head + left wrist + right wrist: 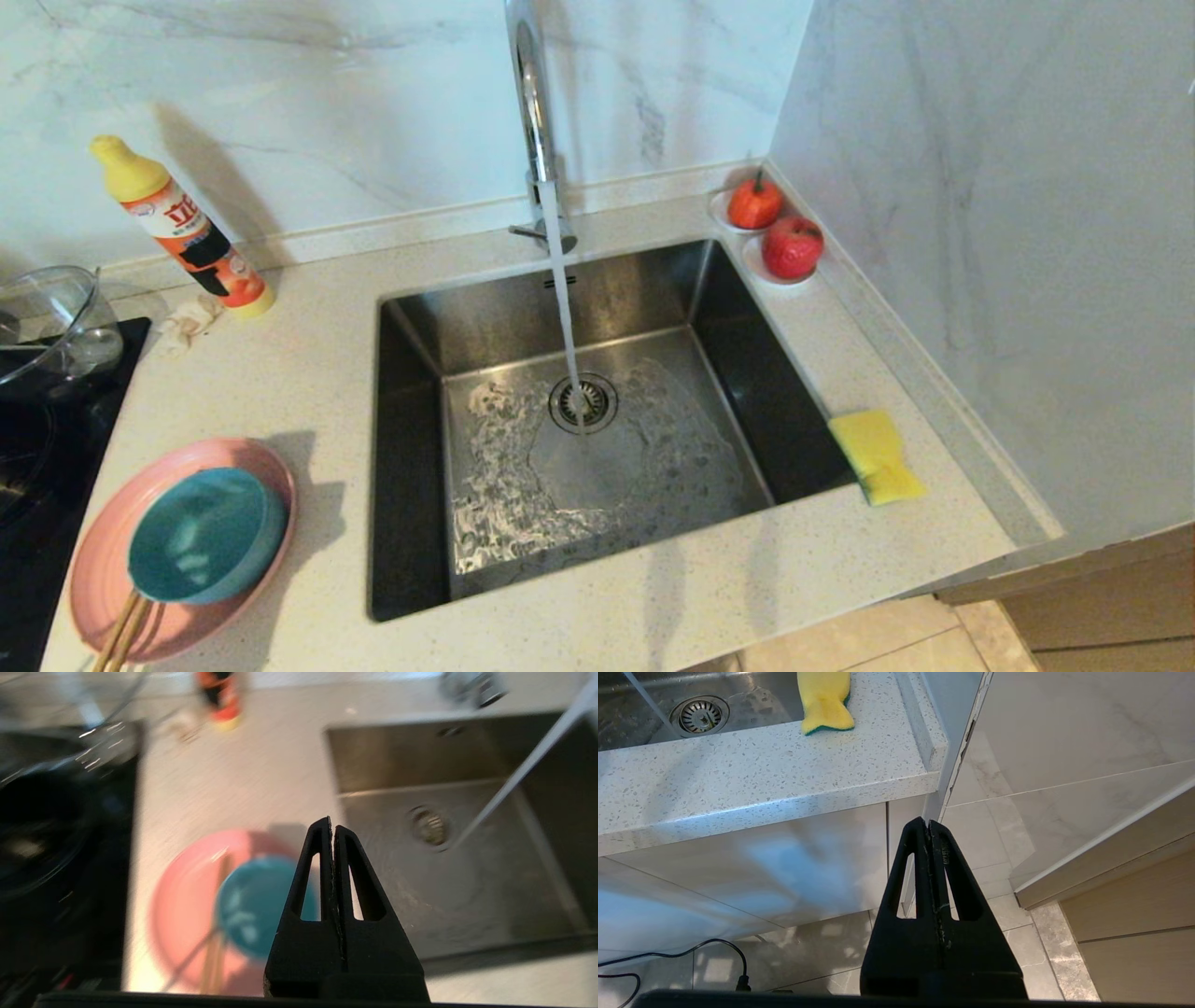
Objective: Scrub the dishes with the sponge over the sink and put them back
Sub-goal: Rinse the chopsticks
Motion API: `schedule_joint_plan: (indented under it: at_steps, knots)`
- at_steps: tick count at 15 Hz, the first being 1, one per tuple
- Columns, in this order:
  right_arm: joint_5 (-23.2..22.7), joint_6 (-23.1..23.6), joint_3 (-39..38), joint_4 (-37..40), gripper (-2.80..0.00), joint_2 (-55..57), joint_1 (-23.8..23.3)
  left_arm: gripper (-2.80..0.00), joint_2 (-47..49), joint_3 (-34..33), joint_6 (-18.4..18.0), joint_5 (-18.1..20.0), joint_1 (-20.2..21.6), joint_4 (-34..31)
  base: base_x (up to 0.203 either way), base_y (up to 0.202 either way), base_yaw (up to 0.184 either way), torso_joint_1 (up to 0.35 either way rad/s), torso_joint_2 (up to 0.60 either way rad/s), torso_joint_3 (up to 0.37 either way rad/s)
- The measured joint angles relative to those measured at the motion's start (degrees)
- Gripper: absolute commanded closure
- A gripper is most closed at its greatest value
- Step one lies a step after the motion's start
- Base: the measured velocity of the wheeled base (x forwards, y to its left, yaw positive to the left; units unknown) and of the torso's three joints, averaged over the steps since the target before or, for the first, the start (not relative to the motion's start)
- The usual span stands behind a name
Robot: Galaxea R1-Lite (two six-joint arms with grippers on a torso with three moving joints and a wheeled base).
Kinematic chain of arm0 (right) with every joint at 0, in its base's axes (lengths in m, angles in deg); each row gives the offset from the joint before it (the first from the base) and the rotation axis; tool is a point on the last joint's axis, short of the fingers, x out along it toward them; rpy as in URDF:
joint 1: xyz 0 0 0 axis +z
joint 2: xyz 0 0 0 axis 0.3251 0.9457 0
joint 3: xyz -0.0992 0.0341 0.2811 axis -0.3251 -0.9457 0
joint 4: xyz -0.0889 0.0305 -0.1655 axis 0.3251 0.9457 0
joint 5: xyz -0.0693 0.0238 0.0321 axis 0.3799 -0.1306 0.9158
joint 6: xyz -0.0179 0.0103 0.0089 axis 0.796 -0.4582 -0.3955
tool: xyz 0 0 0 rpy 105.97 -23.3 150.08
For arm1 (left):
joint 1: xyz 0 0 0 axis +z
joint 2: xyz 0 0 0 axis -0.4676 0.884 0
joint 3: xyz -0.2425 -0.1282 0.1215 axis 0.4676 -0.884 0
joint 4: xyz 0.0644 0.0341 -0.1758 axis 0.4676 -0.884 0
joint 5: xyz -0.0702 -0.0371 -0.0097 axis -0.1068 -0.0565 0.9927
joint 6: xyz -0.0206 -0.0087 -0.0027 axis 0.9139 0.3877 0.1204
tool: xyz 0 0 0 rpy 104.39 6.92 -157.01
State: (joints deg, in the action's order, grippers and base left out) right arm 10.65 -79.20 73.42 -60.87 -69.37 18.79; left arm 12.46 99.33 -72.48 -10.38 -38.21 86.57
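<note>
From the head view, water runs from the tap (534, 103) into the sink (597, 411) while nothing is being washed; one teal bowl (201, 534) sits inside one pink plate (98, 569) on the desk (308, 373) left of the basin, a pair of chopsticks (121, 635) leaning on the plate's near edge, and one sponge (876, 455) lies on the right rim, partly overhanging the basin. One detergent bottle (187, 229), one glass bowl (51, 322) and two red fruits (775, 229) stand around; neither arm shows here. In the left wrist view the left gripper (332, 823) hangs above the desk between the stacked dishes and the sink, fingers pressed together, holding nothing. I'd worry that lifting the bowl could tip the loose chopsticks off, or drag the plate. In the right wrist view the right gripper (929, 823) is parked just past the desk's front edge, above desk height, fingers closed and empty; the sponge (825, 700) sits on the desk, and a nudge could drop it into the wet basin.
</note>
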Motion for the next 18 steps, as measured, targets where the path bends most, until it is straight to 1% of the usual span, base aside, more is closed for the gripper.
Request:
schedule_joint_plan:
  at_steps: [2,4,6,9,10,11,14,15,16,18]
  knots:
    - [0.02,0.02,0.0,-0.02,0.0,0.0,0.0,0.0,-5.44,-4.57,-0.5,-1.9,2.14,-0.17,0.0,0.0,0.0,0.0,0.0,0.0]
    - [0.0,0.02,0.0,-0.02,0.0,0.0,0.0,0.0,-10.36,-8.06,-0.63,-2.12,6.23,-0.57,0.0,0.0,0.0,0.0,0.0,0.0]
    - [0.01,0.0,0.0,-0.02,0.0,0.0,0.0,0.0,-15.6,-11.62,-0.91,-1.56,8.9,-0.8,0.0,0.0,0.0,0.0,0.0,0.0]
    - [0.01,0.01,0.0,-0.01,0.0,0.0,0.0,0.0,-25.59,-18.85,-2.87,0.29,10.22,-4.85,0.0,0.0,0.0,0.0,0.0,0.0]
    - [0.02,0.0,0.0,-0.02,0.0,0.0,0.0,0.0,-28.78,-21.2,-3.87,1.31,10.34,-7.06,0.0,0.0,0.0,0.0,0.0,0.0]
    - [0.02,0.0,0.0,-0.02,0.0,0.0,0.0,0.0,-31.45,-24.09,-4.97,3.15,10.45,-9.01,0.0,0.0,0.0,0.0,0.0,0.0]
    - [0.02,0.01,0.0,-0.02,0.0,0.0,0.0,0.0,-35.15,-27.82,-5.7,12.28,10.56,-10.02,0.0,0.0,0.0,0.0,0.0,0.0]
    - [0.03,0.02,0.0,-0.02,0.0,0.0,0.0,0.0,-35.66,-28.91,-6.22,14.66,10.56,-10.12,0.0,0.0,0.0,0.0,0.0,0.0]
    - [0.02,0.0,0.0,0.0,0.0,0.0,0.0,0.0,-36.05,-29.41,-6.61,16.0,10.55,-10.11,0.0,0.0,0.0,0.0,0.0,0.0]
    - [0.0,0.01,0.0,0.0,0.0,0.0,0.0,0.0,-36.43,-29.88,-6.73,16.09,10.55,-9.86,0.0,0.0,0.0,0.0,0.0,0.0]
